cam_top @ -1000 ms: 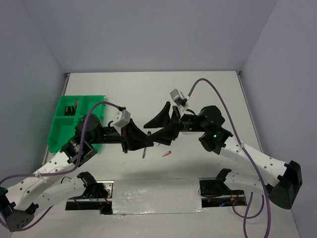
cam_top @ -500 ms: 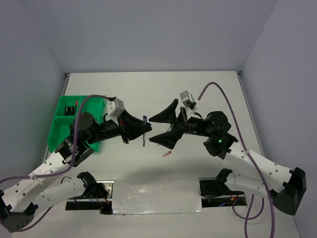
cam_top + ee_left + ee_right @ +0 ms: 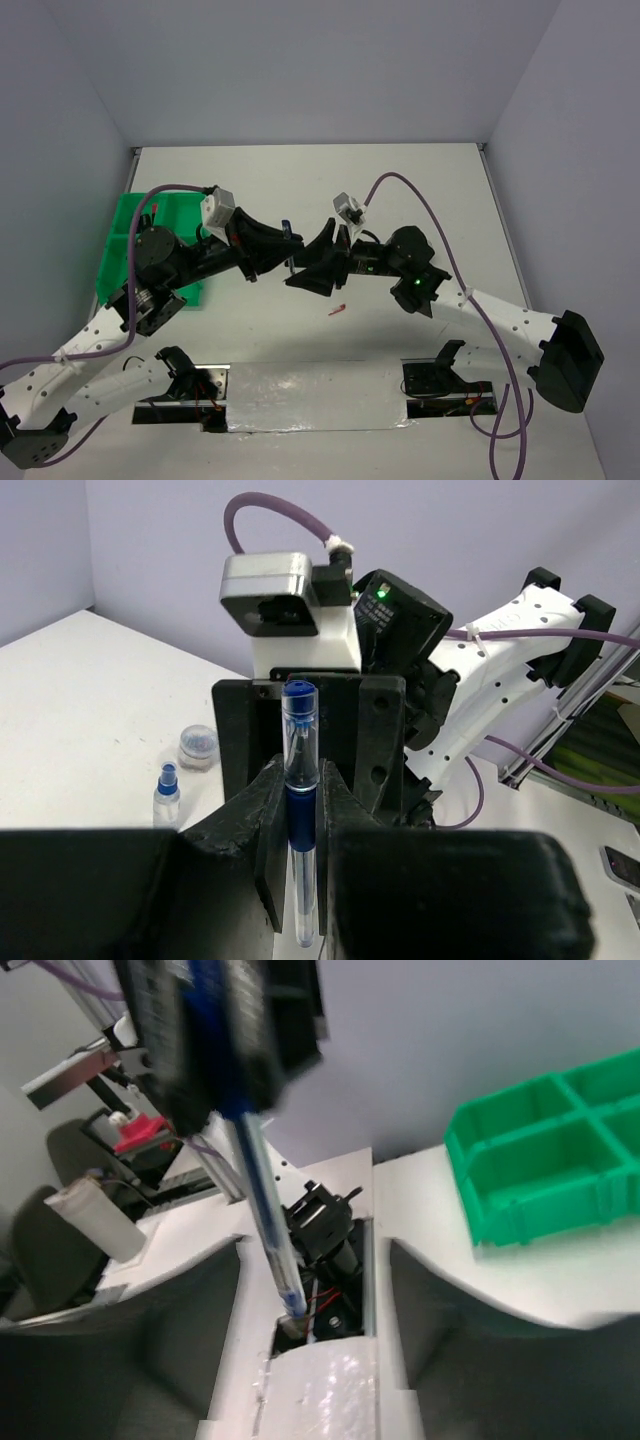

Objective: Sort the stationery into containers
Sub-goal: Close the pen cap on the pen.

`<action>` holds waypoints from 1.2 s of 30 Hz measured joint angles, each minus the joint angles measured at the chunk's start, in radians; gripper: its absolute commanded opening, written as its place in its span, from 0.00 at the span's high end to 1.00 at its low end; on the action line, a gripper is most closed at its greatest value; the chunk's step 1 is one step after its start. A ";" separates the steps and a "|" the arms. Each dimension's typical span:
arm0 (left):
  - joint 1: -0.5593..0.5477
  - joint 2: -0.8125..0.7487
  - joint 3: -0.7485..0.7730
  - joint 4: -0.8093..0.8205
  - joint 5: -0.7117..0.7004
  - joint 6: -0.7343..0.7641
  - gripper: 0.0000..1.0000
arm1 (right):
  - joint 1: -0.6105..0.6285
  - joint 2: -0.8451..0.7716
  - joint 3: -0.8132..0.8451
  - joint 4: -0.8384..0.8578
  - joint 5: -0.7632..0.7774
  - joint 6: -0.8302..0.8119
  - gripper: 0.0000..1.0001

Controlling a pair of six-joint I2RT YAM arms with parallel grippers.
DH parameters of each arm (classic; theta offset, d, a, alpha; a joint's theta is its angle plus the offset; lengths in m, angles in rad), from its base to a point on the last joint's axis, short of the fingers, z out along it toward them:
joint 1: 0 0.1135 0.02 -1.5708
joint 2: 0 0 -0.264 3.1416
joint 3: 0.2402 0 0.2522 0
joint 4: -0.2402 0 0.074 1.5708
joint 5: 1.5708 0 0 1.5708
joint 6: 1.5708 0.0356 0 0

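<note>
**Blue pen clamped by the left arm, standing inside the open right jaws**

The left gripper [image 3: 299,825] is closed on the blue pen [image 3: 299,780]. Its two fingers pinch the barrel at the blue grip section. The capped end stands above the fingers and the clear barrel hangs below them. I read the pen's long axis as steep, close to upright, and crosswise to the left fingers.

The right gripper [image 3: 312,268] faces the left one head-on above the middle of the table. In the right wrist view the pen runs down through the gap between the right fingers [image 3: 150,1330], with clear space on both sides. I therefore report the right jaws as apart and holding nothing.

The green tray [image 3: 122,262] lies at the left edge of the table, on the left arm's side and well apart from the pen. The left arm is the nearer one.

My judgement is that carrying the pen to the tray depends on the right fingers. They flank the barrel, and a sideways move could knock it against them.

A small red object [image 3: 337,310] lies on the table below the two grippers.
</note>
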 measured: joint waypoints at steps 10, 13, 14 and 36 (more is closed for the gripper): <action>0.000 0.032 0.000 0.006 -0.027 -0.035 0.92 | 0.002 0.010 0.001 0.085 -0.025 0.004 1.00; 0.000 0.031 0.000 0.011 -0.038 -0.042 0.63 | 0.002 0.012 0.001 0.098 -0.024 0.011 1.00; 0.000 0.031 0.000 0.012 -0.041 -0.039 0.50 | 0.002 0.012 0.001 0.099 -0.021 0.017 1.00; 0.000 0.027 -0.042 0.009 -0.005 -0.013 0.71 | 0.002 0.011 0.005 0.095 0.021 0.049 1.00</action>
